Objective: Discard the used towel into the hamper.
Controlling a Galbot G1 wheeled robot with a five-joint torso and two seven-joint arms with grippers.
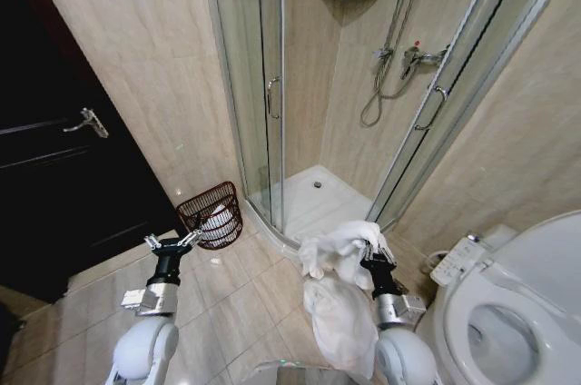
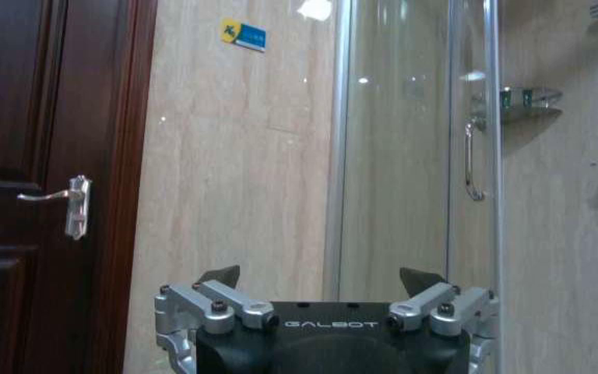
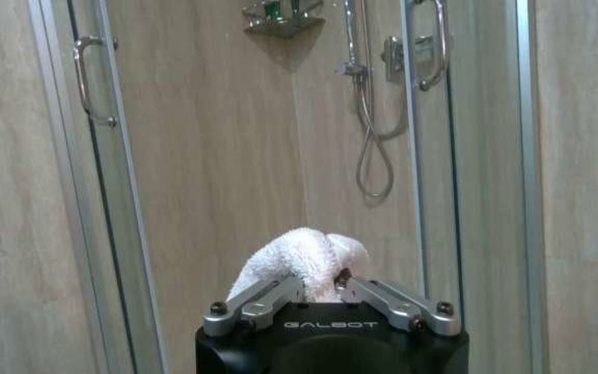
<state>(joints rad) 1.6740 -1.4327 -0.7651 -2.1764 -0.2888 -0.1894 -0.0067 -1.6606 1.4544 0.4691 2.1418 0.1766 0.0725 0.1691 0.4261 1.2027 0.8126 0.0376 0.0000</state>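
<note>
The hamper (image 1: 211,213) sits on the floor against the wall, between the dark door (image 1: 54,158) and the glass shower (image 1: 300,85). Something white lies inside it. The right claw (image 1: 374,251) is pinching the white towel (image 1: 340,290), which hangs down to the left of the right arm. The left claw (image 1: 172,241) is spread wide and holds nothing, just near the hamper.

Bare floor tiles (image 1: 238,290) lay open between the arms and the hamper (image 1: 211,213), whose mouth faced up, partly filled with white cloth. The shower frame (image 1: 263,226) stood just beside it, the dark door (image 1: 64,176) on the other side.
</note>
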